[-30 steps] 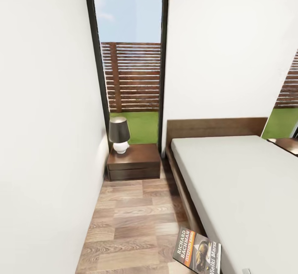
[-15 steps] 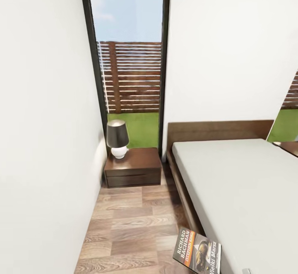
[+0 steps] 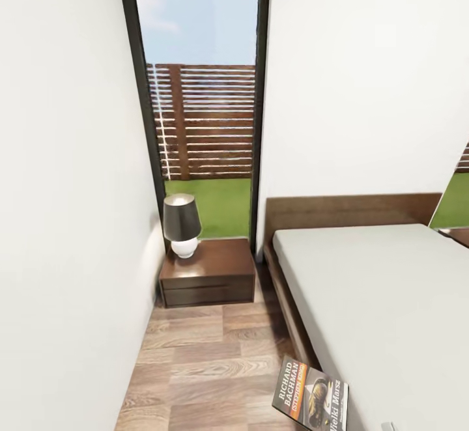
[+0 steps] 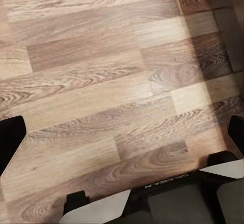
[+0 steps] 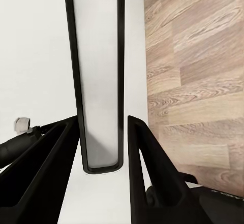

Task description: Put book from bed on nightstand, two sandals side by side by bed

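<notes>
**Book carried toward nightstand**

Head cam has tilted/closed in vs 1 s ago: nightstand (image 3: pixel 207 280) w/ lamp (image 3: pixel 181 224) sits lower, nearer. Book (image 3: pixel 311 397) rides at frame bottom beside bed (image 3: pixel 384 301), right gripper (image 5: pixel 101 148) fingers clamped on it. Cover reads "RICHARD BACHMAN". Left gripper (image 4: pixel 124 132) fingers apart over floor (image 4: pixel 101 82).

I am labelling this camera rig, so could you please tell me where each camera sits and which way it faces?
Head view: high on the robot, looking forward and down the aisle at the nightstand, its lamp, the bed and the book.
Left wrist view: on the left arm, facing down at the wood-plank floor; the left pincer has its dark fingertips spread at the edges.
Right wrist view: along the right pincer, closed on the book's edge.
Shared: the plank floor shows in all three.
</notes>
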Motion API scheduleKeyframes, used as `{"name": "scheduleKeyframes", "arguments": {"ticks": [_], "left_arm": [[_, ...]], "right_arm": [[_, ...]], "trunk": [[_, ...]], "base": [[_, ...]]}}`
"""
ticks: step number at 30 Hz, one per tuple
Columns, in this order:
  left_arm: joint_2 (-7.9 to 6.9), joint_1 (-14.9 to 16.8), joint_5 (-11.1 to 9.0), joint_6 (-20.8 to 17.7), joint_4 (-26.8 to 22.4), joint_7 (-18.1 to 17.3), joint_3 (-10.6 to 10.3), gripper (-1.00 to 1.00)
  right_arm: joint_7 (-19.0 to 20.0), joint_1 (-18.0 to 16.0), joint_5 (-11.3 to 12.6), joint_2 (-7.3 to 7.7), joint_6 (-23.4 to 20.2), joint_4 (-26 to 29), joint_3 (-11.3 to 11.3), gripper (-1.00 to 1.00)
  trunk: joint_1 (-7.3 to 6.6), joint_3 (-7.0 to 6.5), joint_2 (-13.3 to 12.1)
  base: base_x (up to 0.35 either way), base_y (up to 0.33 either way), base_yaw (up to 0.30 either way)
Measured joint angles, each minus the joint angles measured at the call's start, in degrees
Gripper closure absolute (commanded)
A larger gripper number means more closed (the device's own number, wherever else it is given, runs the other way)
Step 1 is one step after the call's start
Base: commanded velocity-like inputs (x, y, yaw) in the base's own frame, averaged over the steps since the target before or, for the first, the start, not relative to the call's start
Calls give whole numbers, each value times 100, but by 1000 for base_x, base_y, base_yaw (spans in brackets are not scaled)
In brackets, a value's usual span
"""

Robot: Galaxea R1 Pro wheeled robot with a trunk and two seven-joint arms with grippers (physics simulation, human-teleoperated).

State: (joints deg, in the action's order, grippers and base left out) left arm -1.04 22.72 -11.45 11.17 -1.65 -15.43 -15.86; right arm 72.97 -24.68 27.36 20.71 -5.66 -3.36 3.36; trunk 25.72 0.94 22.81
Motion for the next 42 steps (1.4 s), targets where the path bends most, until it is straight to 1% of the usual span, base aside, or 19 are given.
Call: {"name": "scheduleKeyframes", "arguments": {"ticks": [42], "left_arm": [[0,0,0,0,-3,0,0,-100]], "right_arm": [[0,0,0,-5,0,0,-1,100]], "trunk": [[0,0,0]], "base": [[330,0,0]]}}
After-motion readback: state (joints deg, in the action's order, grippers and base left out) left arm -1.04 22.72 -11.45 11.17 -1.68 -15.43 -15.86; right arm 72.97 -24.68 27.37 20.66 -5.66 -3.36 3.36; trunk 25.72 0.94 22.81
